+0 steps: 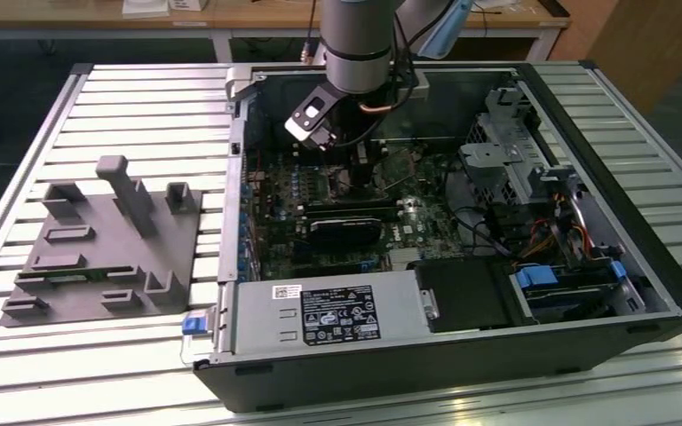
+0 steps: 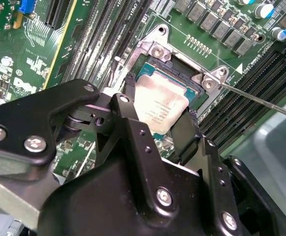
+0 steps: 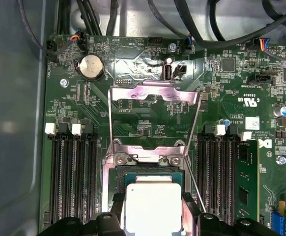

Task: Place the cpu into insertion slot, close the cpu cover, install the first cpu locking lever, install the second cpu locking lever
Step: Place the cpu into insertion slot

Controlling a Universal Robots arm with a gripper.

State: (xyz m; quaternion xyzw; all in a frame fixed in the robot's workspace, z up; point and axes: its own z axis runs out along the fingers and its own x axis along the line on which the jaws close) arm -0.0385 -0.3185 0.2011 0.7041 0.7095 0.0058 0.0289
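My gripper has its two black fingers set against opposite edges of the cpu, so I read it as clamped on it. The cpu sits low over the insertion slot, though I cannot tell whether it is seated, and the cpu cover is swung open beyond it. I judge the cpu light, stiff and thin but delicate underneath, so the bare side edges are the place to hold it, gently and level.

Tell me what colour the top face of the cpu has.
The cpu is pale silvery-white, clearest in the first wrist view.
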